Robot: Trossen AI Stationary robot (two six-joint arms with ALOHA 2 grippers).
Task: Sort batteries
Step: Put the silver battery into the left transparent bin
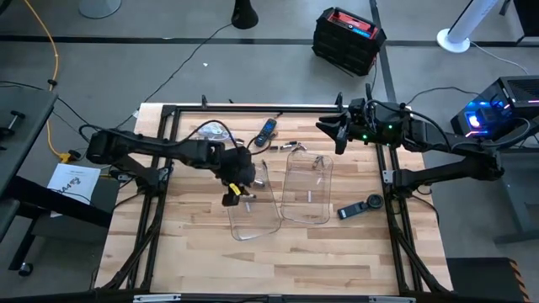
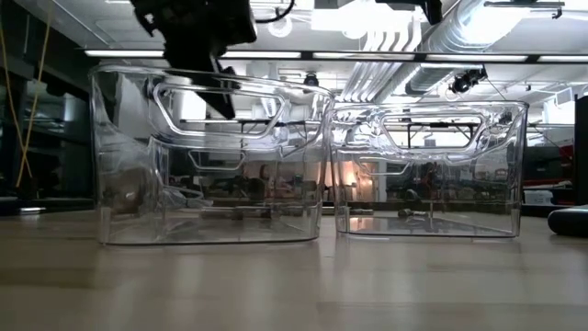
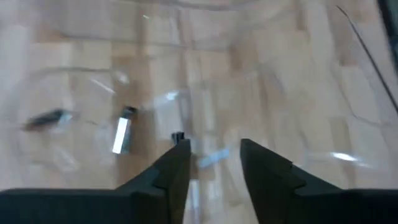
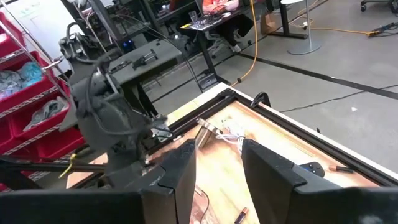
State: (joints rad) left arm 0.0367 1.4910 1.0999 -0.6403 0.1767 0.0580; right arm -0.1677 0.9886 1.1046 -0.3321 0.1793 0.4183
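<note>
Two clear trays stand side by side mid-table, the left tray (image 1: 253,206) (image 2: 211,156) and the right tray (image 1: 307,189) (image 2: 427,170). My left gripper (image 1: 234,192) (image 3: 214,149) hangs open over the left tray's far-left part, slanting down, with nothing between its fingers. Below it in that tray lie a silvery battery (image 3: 121,134) and a dark one (image 3: 46,118). A small dark-ended cell (image 3: 178,135) shows just past one fingertip. A few loose batteries (image 1: 290,147) lie on the table beyond the trays. My right gripper (image 1: 339,133) (image 4: 217,152) waits open, raised at the far right.
A silvery metal cup (image 1: 210,130) (image 4: 205,134) with wire clutter stands far left of the trays. One dark remote-like gadget (image 1: 267,129) lies at the far edge, another (image 1: 360,207) right of the right tray. Bare wood (image 1: 278,261) spreads in front of the trays.
</note>
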